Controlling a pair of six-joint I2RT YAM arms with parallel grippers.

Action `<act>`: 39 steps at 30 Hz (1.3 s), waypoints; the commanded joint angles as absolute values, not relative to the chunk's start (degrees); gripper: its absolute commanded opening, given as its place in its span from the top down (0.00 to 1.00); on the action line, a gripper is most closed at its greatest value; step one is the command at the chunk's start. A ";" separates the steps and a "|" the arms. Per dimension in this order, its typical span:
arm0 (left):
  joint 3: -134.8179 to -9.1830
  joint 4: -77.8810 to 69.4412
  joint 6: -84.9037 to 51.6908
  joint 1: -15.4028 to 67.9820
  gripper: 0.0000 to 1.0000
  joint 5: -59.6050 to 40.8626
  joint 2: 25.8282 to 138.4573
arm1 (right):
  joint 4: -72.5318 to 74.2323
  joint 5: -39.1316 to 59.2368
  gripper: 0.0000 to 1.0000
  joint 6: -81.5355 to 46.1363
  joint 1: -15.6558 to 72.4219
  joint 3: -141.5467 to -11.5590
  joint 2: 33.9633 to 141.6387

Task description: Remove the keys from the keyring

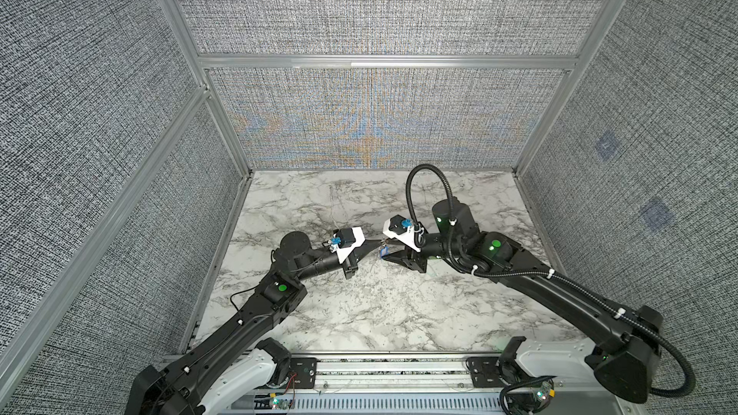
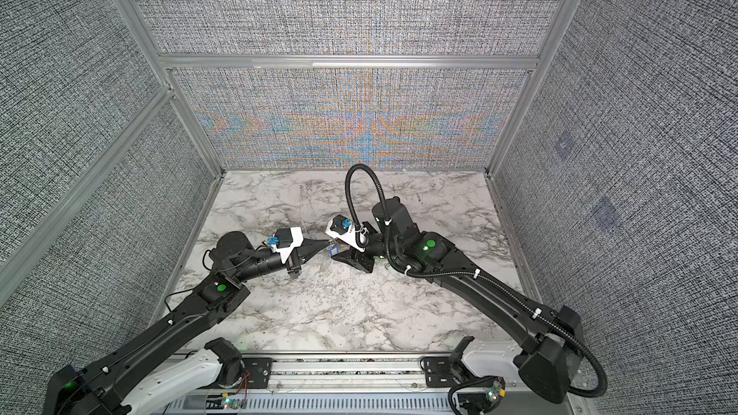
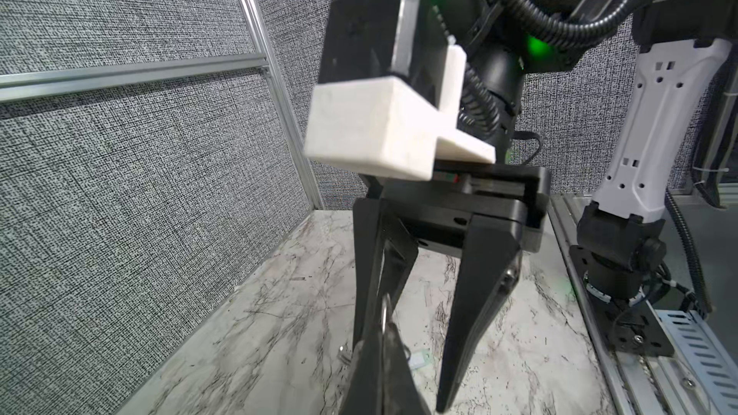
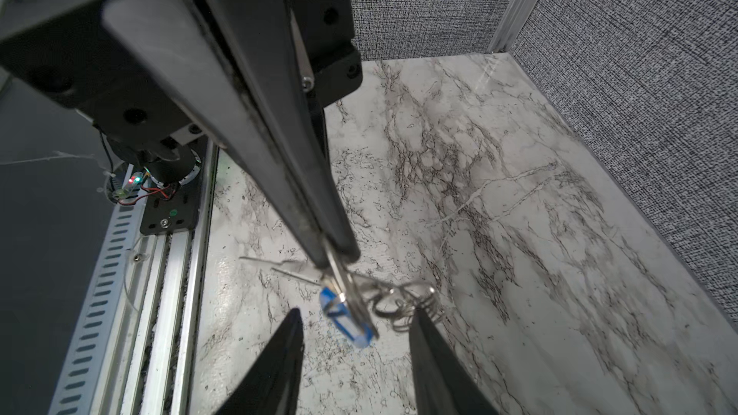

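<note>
Fingers (image 4: 279, 365) of the right gripper (image 4: 357, 313) stand nearest in the right wrist view. They are spread apart and grasp nothing, one on each side of the blue tag (image 4: 347, 319). Between the tag and one of those fingers sits a blurred tangle of thin wire loops (image 4: 403, 305). That finger's tip is just beside the loops and may be touching them.

Just beyond the tag, the left gripper (image 4: 335, 255) is clenched tight on the bunch. It pinches a silvery strip (image 4: 344, 287) that runs alongside the tag. The strip looks like the small key, though it could be part of the keyring. The dark-grey plate I cannot make out.

Beyond the tag lies the table (image 4: 499, 193). In both top views the tag hangs in the air above it, between the two gripper tips.

Nothing seems to be off the ring yet, and the step in hand looks like the right gripper taking hold of a key. To do it well:
- The right gripper should close on one key alone, clear of the tag and the loops.
- It should grip near the key's head, where it meets the wire.
- The left should hold firm while the key is walked round the coil rather than tugged straight away from the tag.
- A straight pull would likely drag the whole bunch out of the pinch.
</note>
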State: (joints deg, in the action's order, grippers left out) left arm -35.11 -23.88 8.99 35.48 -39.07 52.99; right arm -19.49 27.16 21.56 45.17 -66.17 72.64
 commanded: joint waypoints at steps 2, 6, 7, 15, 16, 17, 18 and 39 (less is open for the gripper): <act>-35.16 -26.89 8.70 35.44 1.00 -39.66 53.09 | -16.80 31.93 0.61 19.98 45.29 -65.92 72.95; -35.13 -26.89 8.89 35.51 1.00 -39.14 53.09 | -16.68 33.91 0.67 19.56 45.13 -65.53 72.58; -35.03 -27.02 9.05 35.50 1.00 -38.99 53.00 | -16.70 34.24 0.68 19.55 45.09 -65.35 72.41; -34.80 -28.46 8.66 35.51 1.00 -37.65 52.34 | -15.89 35.86 0.78 18.64 44.96 -64.63 72.62; -34.74 -28.71 8.69 35.55 1.00 -37.62 52.22 | -15.59 35.94 0.79 18.56 44.92 -64.52 72.68; -34.59 -29.20 8.37 35.48 1.00 -37.53 52.09 | -15.29 36.07 0.81 18.25 44.91 -64.37 72.69; -34.39 -29.78 8.03 35.46 1.00 -37.44 52.03 | -14.97 36.22 0.82 18.11 44.92 -64.25 72.69; -32.86 -31.83 7.29 35.51 1.00 -37.30 51.02 | -26.40 28.27 1.00 25.80 43.35 -67.30 68.56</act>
